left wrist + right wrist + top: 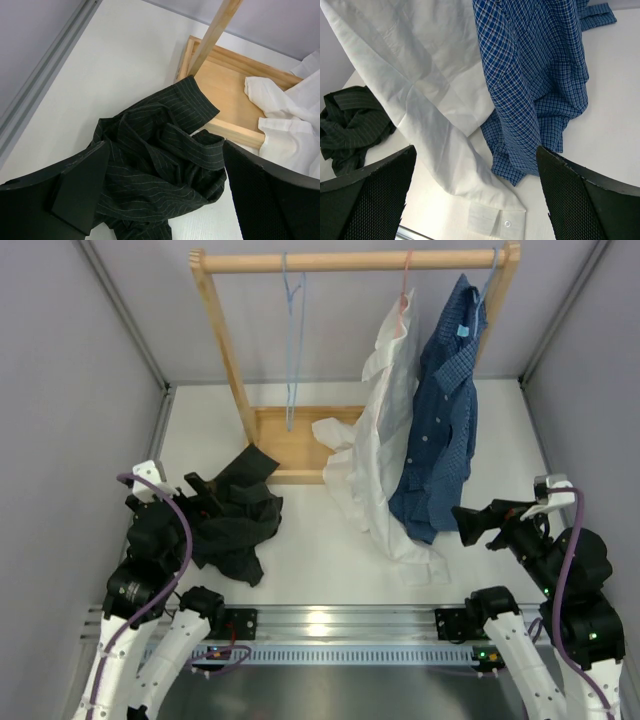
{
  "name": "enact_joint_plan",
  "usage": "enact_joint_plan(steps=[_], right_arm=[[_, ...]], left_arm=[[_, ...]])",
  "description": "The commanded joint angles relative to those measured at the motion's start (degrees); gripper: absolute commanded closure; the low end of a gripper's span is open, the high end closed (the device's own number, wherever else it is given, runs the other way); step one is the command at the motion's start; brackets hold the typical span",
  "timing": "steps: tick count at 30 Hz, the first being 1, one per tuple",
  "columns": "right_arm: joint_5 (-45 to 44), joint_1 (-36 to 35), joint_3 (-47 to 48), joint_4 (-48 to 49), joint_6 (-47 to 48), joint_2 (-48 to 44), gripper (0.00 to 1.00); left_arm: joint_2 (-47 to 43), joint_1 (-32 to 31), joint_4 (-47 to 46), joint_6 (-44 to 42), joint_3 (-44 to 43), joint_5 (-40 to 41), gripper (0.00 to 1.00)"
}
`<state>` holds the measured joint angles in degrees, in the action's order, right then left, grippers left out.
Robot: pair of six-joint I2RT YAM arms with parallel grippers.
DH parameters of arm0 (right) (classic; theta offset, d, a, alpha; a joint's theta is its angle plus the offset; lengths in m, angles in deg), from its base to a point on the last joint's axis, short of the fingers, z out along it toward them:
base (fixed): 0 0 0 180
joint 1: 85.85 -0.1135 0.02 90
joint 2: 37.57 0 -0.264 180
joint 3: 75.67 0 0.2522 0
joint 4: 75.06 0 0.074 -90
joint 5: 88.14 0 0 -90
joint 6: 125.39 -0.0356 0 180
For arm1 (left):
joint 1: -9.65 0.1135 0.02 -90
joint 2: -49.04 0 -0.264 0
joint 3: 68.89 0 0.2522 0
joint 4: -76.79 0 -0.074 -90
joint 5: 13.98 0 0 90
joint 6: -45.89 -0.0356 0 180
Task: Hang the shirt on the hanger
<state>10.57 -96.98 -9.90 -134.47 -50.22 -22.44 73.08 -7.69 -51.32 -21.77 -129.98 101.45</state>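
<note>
Left gripper (165,167) open above crumpled shirt (150,132) — pinch shoulder fabric, not a sleeve; hanger (291,360) at 1 o'clock — right gripper (476,157) open, empty

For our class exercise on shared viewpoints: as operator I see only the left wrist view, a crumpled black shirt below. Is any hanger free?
Observer: Yes, a light-blue hanger hangs empty on the wooden rail, left of the white shirt.
Operator: What hangs furthest right?
Observer: A blue checked shirt.
Operator: And the right pincer?
Observer: The right pincer is open, empty, facing the hanging shirts.
</note>
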Motion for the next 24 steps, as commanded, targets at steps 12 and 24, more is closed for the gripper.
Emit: enact_joint_plan(steps=[12, 24], right_arm=[[3.95, -0.38, -1.21, 1.79, -0.46, -0.02, 0.01], [8.60, -0.47, -5.34, 2.14, -0.20, 2.53, 0.01]], left_arm=[[17.17, -0.15, 4.59, 16.47, -2.15, -0.18, 0.02], [33.10, -2.34, -2.53, 16.59, 4.52, -16.98, 0.11]])
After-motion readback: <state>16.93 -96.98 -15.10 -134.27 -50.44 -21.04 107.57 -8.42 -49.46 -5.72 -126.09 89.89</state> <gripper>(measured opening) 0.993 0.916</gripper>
